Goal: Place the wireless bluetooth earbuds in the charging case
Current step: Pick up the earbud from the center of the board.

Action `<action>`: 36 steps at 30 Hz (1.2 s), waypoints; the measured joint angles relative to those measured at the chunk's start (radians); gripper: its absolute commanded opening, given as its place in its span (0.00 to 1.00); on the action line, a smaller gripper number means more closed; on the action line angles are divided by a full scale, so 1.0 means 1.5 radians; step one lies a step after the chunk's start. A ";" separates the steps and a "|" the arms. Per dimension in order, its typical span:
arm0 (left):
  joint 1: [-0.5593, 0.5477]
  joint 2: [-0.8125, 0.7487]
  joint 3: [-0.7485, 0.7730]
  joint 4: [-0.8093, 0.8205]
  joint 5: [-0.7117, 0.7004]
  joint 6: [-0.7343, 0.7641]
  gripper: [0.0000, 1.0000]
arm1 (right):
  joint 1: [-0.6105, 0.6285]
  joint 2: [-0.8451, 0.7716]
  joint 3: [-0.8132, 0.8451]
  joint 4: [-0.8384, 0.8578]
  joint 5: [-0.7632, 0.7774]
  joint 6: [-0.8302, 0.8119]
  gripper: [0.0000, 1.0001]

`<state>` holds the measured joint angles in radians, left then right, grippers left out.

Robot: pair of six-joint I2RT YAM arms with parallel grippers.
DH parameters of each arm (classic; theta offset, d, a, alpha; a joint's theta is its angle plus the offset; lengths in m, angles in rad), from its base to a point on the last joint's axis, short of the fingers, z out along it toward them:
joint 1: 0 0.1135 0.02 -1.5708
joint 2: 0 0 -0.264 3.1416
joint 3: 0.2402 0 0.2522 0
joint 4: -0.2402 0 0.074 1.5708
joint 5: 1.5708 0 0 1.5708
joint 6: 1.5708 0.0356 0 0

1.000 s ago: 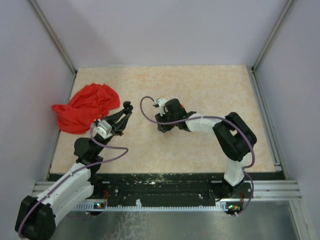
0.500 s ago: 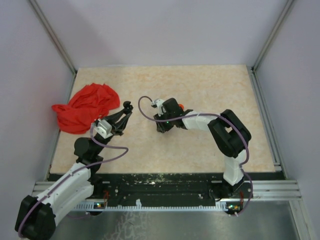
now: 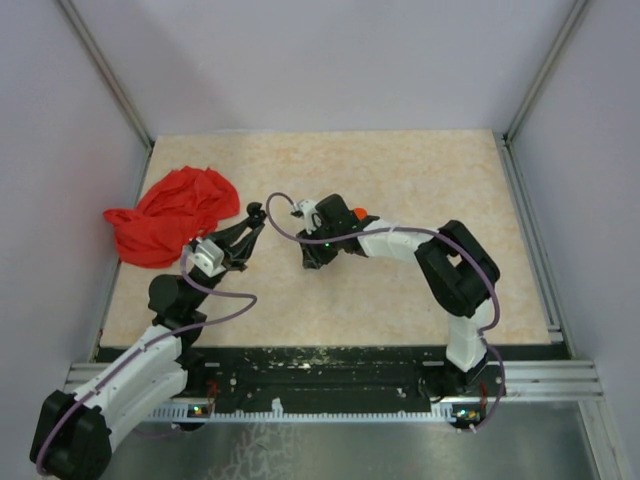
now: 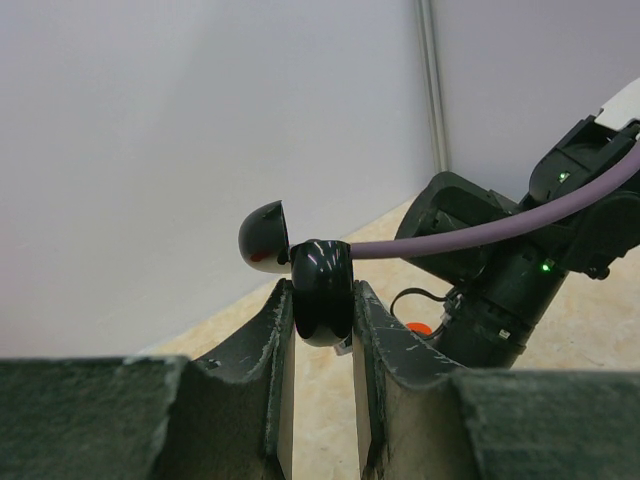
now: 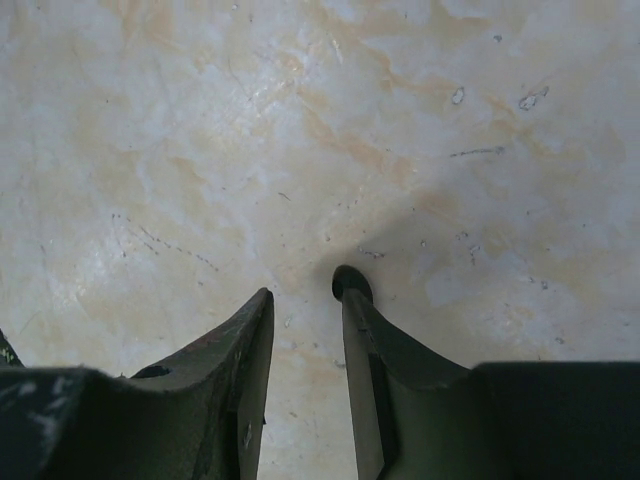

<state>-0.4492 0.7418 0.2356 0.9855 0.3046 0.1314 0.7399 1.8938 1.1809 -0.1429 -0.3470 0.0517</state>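
- The left gripper [image 3: 256, 214] reaches toward 1 o'clock from its base, and its jaws are clenched on the charging case [image 4: 322, 298], a glossy black shell held up off the tabletop [image 3: 430, 170].
- The case's domed lid [image 4: 265, 236] is swung open and stands at about 10 o'clock from the body in the left wrist view.
- The right gripper [image 5: 307, 293] hangs low over the tabletop a little to the 9 o'clock side of centre, just to the 3 o'clock side of the left gripper.
- Its jaws are released, with a narrow gap and bare tabletop showing through it.
- One earbud [image 5: 351, 283], a tiny black bit, lies on the tabletop against the tip of the finger on the 3 o'clock side, outside the gap.
- A small orange bit [image 3: 358, 213] lies on the tabletop at the 2 o'clock side of the right wrist; I cannot tell what it is.
- A crumpled red cloth [image 3: 170, 215] lies at the tabletop's 9 o'clock edge.
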 measured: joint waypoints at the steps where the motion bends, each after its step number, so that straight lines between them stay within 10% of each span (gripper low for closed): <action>1: 0.000 0.000 0.000 0.000 0.000 0.000 0.00 | 0.000 0.000 0.006 -0.003 -0.002 -0.004 0.35; 36: 0.000 -0.002 0.000 -0.004 -0.019 0.001 0.00 | 0.049 0.091 0.154 -0.167 0.142 -0.141 0.22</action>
<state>-0.4488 0.7387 0.2359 0.9794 0.2768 0.1326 0.8131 2.0304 1.4117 -0.3939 -0.1333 -0.1600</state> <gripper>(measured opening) 0.287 0.235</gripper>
